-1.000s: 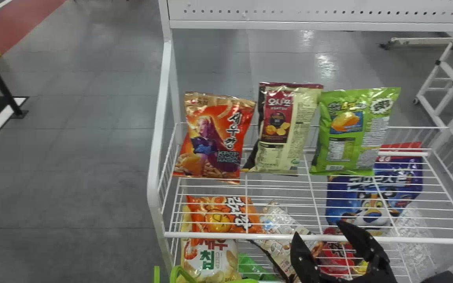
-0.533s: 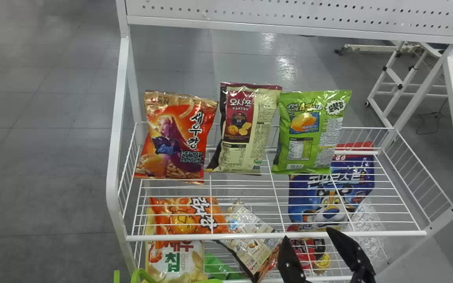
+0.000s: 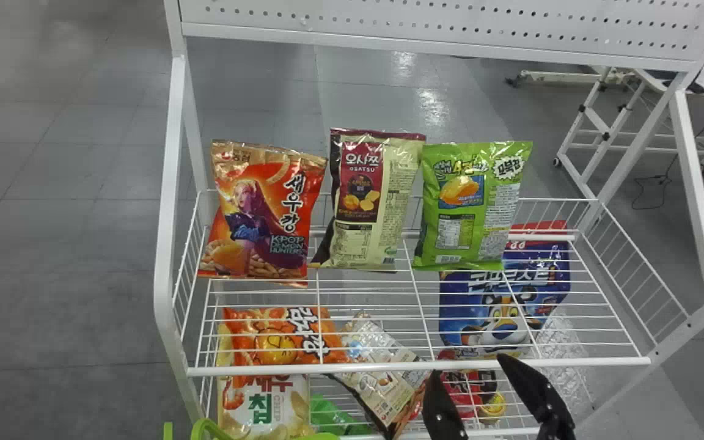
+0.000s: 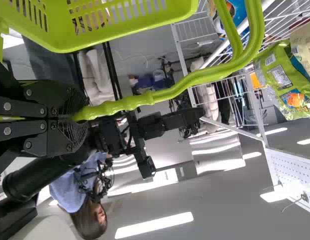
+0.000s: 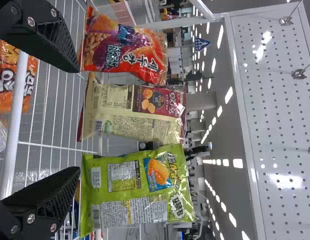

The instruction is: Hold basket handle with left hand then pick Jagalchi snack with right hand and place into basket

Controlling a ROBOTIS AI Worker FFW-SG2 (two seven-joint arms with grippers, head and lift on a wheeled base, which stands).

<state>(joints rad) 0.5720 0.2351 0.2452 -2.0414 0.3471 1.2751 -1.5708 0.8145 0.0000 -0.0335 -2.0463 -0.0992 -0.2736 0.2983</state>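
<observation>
At the front edge of the wire shelf, low in the head view, stands my right gripper (image 3: pixel 467 363), open with nothing between its fingers. In the right wrist view, the open right gripper (image 5: pixel 78 120) faces the upper row: an orange-red bag (image 5: pixel 125 49), a cream and maroon bag (image 5: pixel 132 111) and a green bag (image 5: pixel 137 190). I cannot tell which bag is the Jagalchi snack. In the left wrist view, my left gripper (image 4: pixel 77 116) is shut on the green handle (image 4: pixel 170 93) of the basket (image 4: pixel 119 32). Part of the green basket (image 3: pixel 208 429) enters the head view's bottom edge.
Beneath the upper wire shelf (image 3: pixel 419 366) lie an orange bag (image 3: pixel 272 348), a white-and-tan bag (image 3: pixel 382 382), a chip bag (image 3: pixel 263 409) and a red package (image 3: pixel 462 391). A blue bag (image 3: pixel 505 305) is at the right. White posts (image 3: pixel 172 183) frame the rack.
The rack, bags and basket have shifted left in the head view. The right gripper has shifted left less, so it now stands farther right against the shelf, still open.
</observation>
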